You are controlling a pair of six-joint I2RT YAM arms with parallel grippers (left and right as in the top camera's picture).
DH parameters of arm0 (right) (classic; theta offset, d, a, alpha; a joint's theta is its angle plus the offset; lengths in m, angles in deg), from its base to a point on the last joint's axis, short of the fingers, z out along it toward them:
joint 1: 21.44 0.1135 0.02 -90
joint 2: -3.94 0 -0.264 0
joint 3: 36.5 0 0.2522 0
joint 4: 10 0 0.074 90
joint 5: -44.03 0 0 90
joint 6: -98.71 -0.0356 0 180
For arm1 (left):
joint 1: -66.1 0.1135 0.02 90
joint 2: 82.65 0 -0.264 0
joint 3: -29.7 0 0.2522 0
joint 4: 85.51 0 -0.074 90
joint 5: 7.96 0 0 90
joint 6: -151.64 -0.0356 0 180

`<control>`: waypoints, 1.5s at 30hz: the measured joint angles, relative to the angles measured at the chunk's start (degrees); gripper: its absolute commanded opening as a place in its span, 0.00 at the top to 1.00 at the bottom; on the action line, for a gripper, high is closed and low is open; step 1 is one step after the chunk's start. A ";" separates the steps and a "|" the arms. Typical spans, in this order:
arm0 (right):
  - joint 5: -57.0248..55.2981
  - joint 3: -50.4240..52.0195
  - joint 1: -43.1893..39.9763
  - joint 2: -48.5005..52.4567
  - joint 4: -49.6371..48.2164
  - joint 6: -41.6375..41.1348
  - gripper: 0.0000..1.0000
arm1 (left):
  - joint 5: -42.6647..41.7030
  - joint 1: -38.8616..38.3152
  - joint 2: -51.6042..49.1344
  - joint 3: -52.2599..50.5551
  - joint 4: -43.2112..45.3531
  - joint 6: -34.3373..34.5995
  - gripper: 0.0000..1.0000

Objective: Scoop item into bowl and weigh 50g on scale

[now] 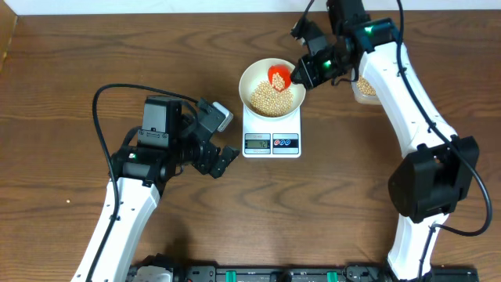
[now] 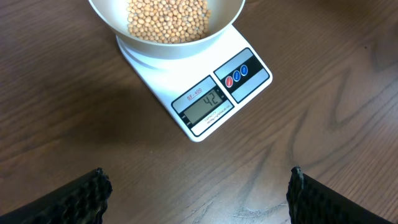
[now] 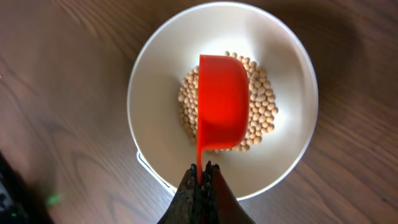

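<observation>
The white bowl (image 1: 249, 74) stands on the white scale (image 1: 272, 142), and a layer of tan beans (image 1: 268, 99) covers its bottom. My right gripper (image 1: 305, 70) is shut on the handle of a red scoop (image 1: 279, 76), which hangs over the bowl's far right side. In the right wrist view the scoop (image 3: 222, 102) is tipped, its smooth back towards the camera, above the beans (image 3: 264, 106); its inside is hidden. My left gripper (image 1: 223, 157) stands open and empty left of the scale. The scale (image 2: 211, 102) display reads 42 in the left wrist view.
A clear tub (image 1: 365, 90) holding more beans sits right of the bowl, mostly hidden behind my right arm. The left wrist view shows bare wood between my open fingers (image 2: 93, 186). Control hardware lines the table's front edge (image 1: 258, 274).
</observation>
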 measured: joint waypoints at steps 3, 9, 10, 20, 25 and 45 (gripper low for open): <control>-2.23 0.00 0.94 0.00 0.37 0.39 0.99 | 0.00 0.00 0.00 0.00 0.00 0.00 0.07; -4.33 0.00 1.92 0.00 0.37 0.63 0.99 | -0.02 0.00 0.00 0.00 0.00 0.00 0.07; -4.90 0.00 1.92 0.00 0.37 0.66 0.99 | 0.00 0.00 0.00 0.02 0.00 0.00 0.07; -6.80 0.00 2.10 0.00 0.37 0.92 0.99 | 0.00 0.00 0.00 0.00 0.00 0.00 0.07; -6.95 0.00 2.16 0.00 0.35 1.09 0.99 | -0.02 0.00 0.00 0.00 0.00 0.00 0.07; -3.69 0.00 1.36 -0.09 0.07 1.09 0.99 | -0.02 0.00 0.00 0.00 0.00 0.00 0.07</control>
